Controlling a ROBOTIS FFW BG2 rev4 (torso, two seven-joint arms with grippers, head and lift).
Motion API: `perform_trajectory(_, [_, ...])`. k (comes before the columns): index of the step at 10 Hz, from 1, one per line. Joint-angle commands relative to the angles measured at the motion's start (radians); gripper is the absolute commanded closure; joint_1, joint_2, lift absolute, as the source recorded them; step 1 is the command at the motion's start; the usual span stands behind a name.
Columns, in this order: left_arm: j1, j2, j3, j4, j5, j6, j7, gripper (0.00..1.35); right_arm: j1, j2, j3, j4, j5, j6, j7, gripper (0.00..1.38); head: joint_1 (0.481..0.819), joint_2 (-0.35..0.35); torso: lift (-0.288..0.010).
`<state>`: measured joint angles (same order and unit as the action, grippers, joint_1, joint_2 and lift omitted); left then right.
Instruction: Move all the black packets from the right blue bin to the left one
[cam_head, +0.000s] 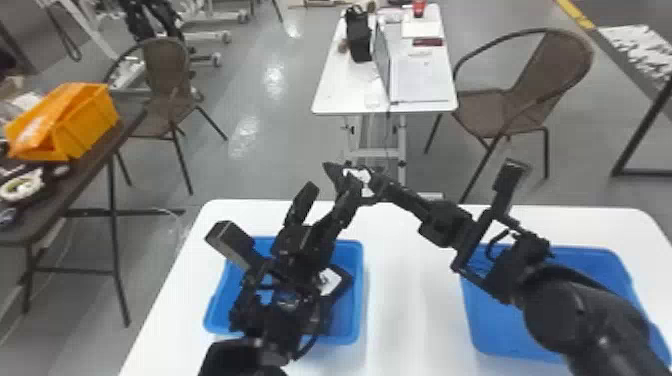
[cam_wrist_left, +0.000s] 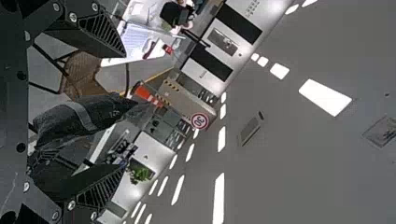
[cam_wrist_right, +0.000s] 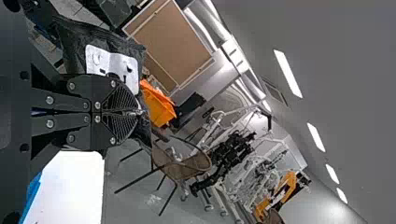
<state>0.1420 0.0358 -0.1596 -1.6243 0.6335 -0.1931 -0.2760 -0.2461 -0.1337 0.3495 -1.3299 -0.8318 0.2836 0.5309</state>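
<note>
Above the table's far edge, my right gripper (cam_head: 374, 186) is shut on a black packet (cam_head: 340, 176) with a white label. My left gripper (cam_head: 327, 192) stands open beside it, one finger close to the packet. In the left wrist view, the packet (cam_wrist_left: 70, 122) lies between the spread fingers of my left gripper (cam_wrist_left: 123, 110), nearer one of them. In the right wrist view, the closed fingers of my right gripper (cam_wrist_right: 134, 112) meet over the packet (cam_wrist_right: 74, 44). Another labelled black packet (cam_head: 342, 286) lies in the left blue bin (cam_head: 356, 300), partly behind the left arm.
The right blue bin (cam_head: 505, 325) stands under my right arm, which hides part of it. White tabletop (cam_head: 412, 310) runs between the bins. Beyond are a second white table (cam_head: 340, 97), chairs, and a dark side table with an orange bin (cam_head: 92, 122).
</note>
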Motion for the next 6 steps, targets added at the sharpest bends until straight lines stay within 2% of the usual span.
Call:
perform_trajectory(1, [0.019, -0.007, 0.022, -0.005, -0.052, -0.129, 0.031, 0.19, 0.001, -0.001, -0.001, 0.006, 0.002, -0.001, -0.002, 1.16, 0.695, 0.145, 0.000])
perform_trajectory(2, [0.037, -0.025, 0.048, -0.032, -0.069, -0.146, 0.064, 0.20, 0.001, -0.001, -0.001, 0.006, 0.000, -0.004, 0.000, 1.16, 0.695, 0.160, 0.000])
perform_trajectory(3, [0.039, -0.034, 0.043, -0.034, -0.034, -0.124, 0.064, 0.20, 0.001, -0.001, -0.001, 0.008, 0.000, -0.004, 0.000, 1.16, 0.695, 0.186, 0.000])
perform_trajectory(6, [0.022, 0.001, -0.005, -0.034, 0.023, -0.048, 0.058, 0.20, -0.007, 0.002, -0.001, 0.009, -0.003, -0.006, 0.000, 1.16, 0.695, 0.179, 0.000])
